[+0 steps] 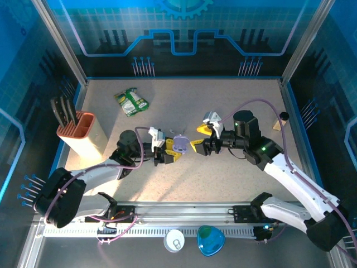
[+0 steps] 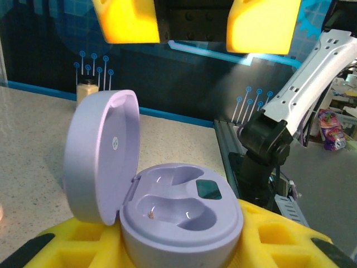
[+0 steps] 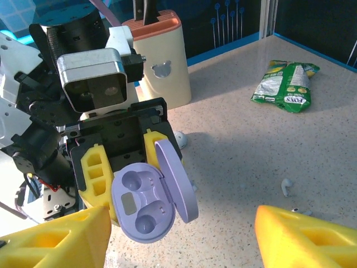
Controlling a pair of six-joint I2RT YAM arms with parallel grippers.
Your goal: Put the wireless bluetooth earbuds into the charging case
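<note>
Overhead view over the table (image 1: pixel 223 111); close wrist views face to face, lavender case (image 2: pixel 167 234) between.

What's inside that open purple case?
The case shows two empty wells and a dark window. Its base is hidden in the left gripper.

The charging case (image 2: pixel 184 223) has its raised lid (image 2: pixel 97 156) walling one side; bare table (image 2: pixel 33 145) lies beyond.

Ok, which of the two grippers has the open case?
The left gripper: its jaws clamp the base of the purple case, lid up. The right gripper faces it with jaws apart and nothing between them.
</note>
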